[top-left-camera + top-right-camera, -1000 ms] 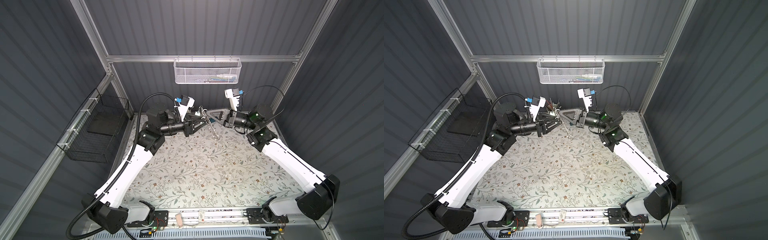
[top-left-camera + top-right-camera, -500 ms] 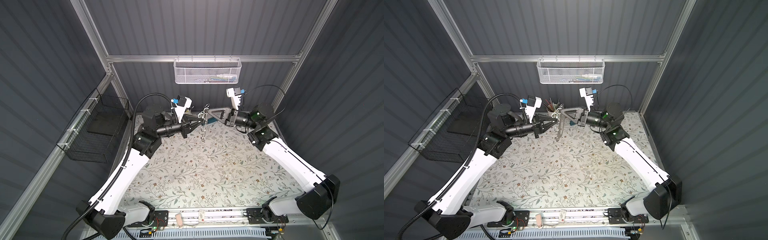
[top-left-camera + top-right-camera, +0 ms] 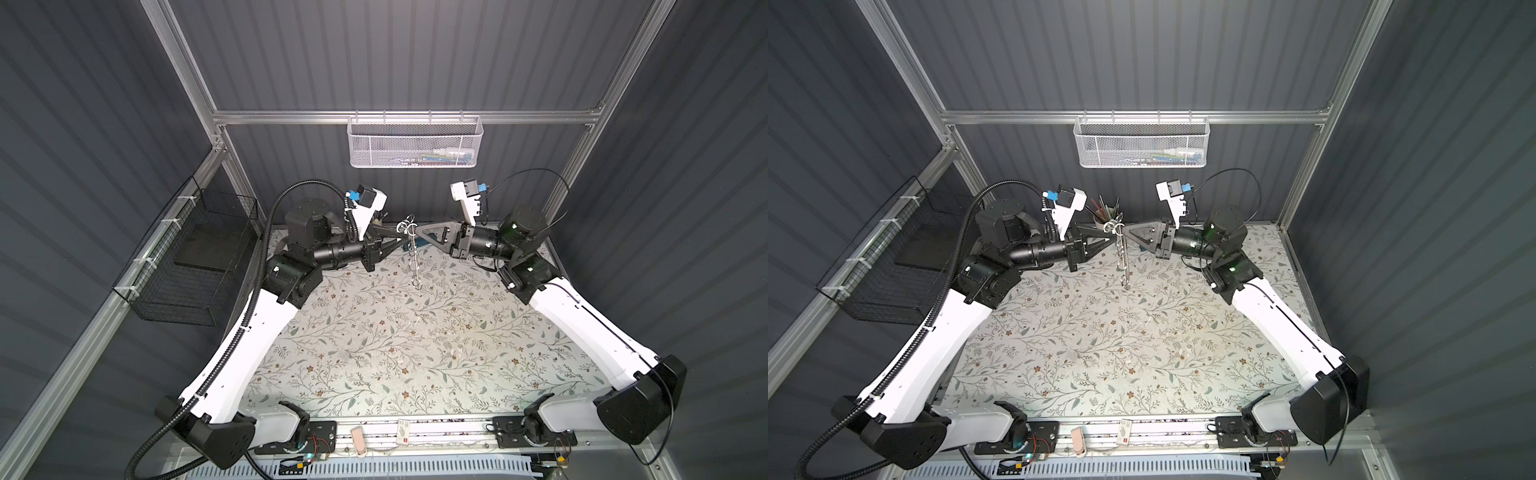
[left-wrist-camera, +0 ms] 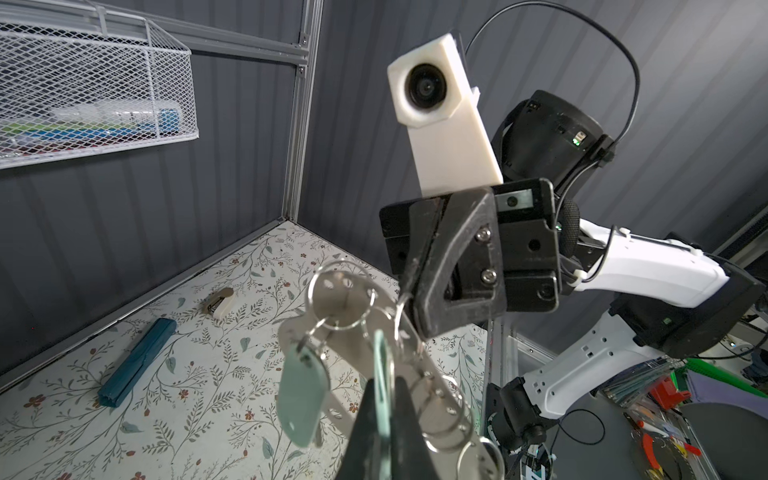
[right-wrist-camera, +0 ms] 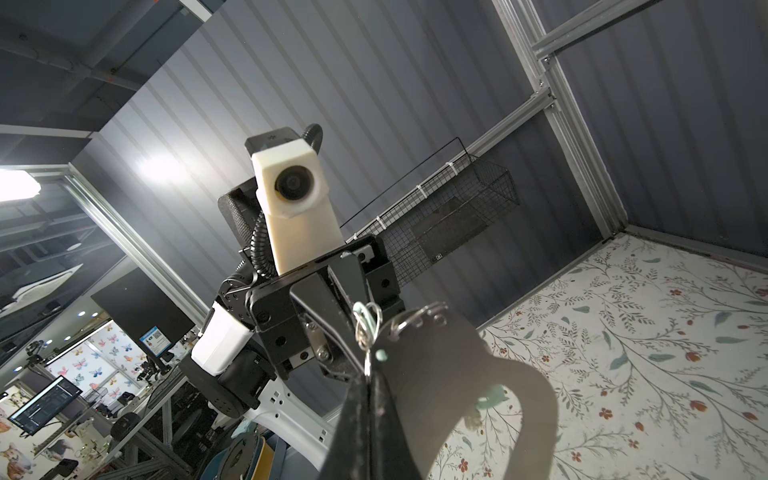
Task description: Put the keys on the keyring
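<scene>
Both grippers meet in the air above the back of the table. The keyring (image 3: 413,262) (image 3: 1124,262), a flat plate with split rings along one edge, hangs down from that point. My right gripper (image 5: 368,386) (image 3: 417,233) is shut on the keyring's (image 5: 436,365) upper edge by a ring. My left gripper (image 4: 382,399) (image 3: 399,239) is shut on one of the keys (image 4: 380,357), its mint-green tag edge-on between the fingers, close against the plate (image 4: 349,303). A second key (image 4: 302,390) with a mint tag hangs from a ring.
A dark-teal case (image 4: 137,361) and a small cream object (image 4: 218,301) lie on the floral mat near the back wall. A cup of pens (image 3: 1104,216) stands behind the grippers. A white mesh basket (image 3: 415,141) hangs on the back wall, a black wire basket (image 3: 195,257) on the left.
My left gripper's jaws have closed on the key's tag. The left arm drew back to the left and came in again. The keyring swung from slanted to hanging straight down.
</scene>
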Motion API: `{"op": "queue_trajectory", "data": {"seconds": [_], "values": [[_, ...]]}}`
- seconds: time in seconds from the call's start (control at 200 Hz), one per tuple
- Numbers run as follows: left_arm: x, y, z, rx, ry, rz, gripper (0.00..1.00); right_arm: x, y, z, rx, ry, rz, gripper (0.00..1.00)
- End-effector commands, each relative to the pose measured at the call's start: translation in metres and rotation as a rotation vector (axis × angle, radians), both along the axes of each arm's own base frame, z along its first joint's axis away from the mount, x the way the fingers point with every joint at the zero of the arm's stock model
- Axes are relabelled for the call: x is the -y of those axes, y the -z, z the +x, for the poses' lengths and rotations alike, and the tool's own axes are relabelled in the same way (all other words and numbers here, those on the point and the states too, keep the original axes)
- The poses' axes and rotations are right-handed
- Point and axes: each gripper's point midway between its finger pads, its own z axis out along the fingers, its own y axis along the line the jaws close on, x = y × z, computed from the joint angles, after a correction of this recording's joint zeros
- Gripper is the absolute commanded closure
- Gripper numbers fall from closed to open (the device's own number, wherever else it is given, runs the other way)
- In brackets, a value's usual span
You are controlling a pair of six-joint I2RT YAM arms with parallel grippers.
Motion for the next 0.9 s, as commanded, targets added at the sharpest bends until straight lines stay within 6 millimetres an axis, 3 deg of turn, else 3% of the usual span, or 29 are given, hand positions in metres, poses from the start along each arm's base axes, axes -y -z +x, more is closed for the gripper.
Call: {"op": "queue_trajectory", "data": {"seconds": [0.0,0.245,0.53,0.75,0.795,0.896], "values": [[0.003,-0.001,-0.004,-0.013,0.037,0.011,1.0,0.002,-0.011,-0.017,0.082,-0.013,-0.018,1.0],[0.007,0.002,-0.003,-0.051,0.061,0.024,1.0,-0.002,-0.008,-0.025,0.104,-0.024,-0.061,1.0],[-0.003,-0.009,-0.006,0.01,0.011,0.045,1.0,0.003,0.009,-0.023,0.101,0.032,-0.134,1.0],[-0.008,-0.006,-0.008,0.019,-0.01,0.082,1.0,0.009,0.02,-0.018,0.089,0.081,-0.185,1.0],[-0.008,-0.006,-0.008,0.016,-0.007,0.08,1.0,0.009,0.02,-0.018,0.086,0.085,-0.182,0.94],[-0.007,-0.006,-0.008,0.01,-0.002,0.079,1.0,0.011,0.021,-0.015,0.077,0.113,-0.175,0.65]]}}
